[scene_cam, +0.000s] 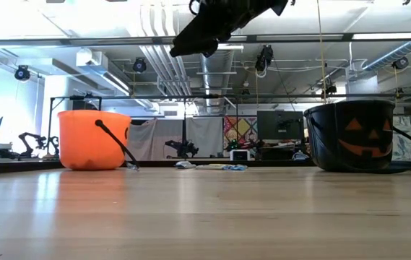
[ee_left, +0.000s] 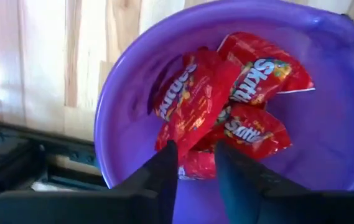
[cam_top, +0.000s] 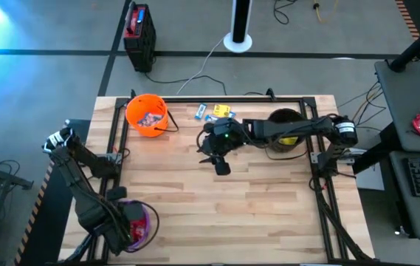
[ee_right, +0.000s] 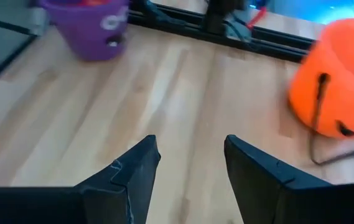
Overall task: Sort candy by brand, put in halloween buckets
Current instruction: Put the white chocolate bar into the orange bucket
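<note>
Legible print is found only on the red packets [ee_left: 226, 106] lying inside the purple bucket [ee_left: 127, 93], as seen in the left wrist view. On the packet nearest the bucket's far wall [ee_left: 267, 68], the white brand lettering "Skittles" is partly shown, the end of the word being cut off by a fold. On the long packet beside it [ee_left: 186, 99], the same lettering is seen at an angle and only in part. On a third packet [ee_left: 248, 127], lying under those two, the beginning of the same word is readable. No other text, number or sign can be made out in any view.
</note>
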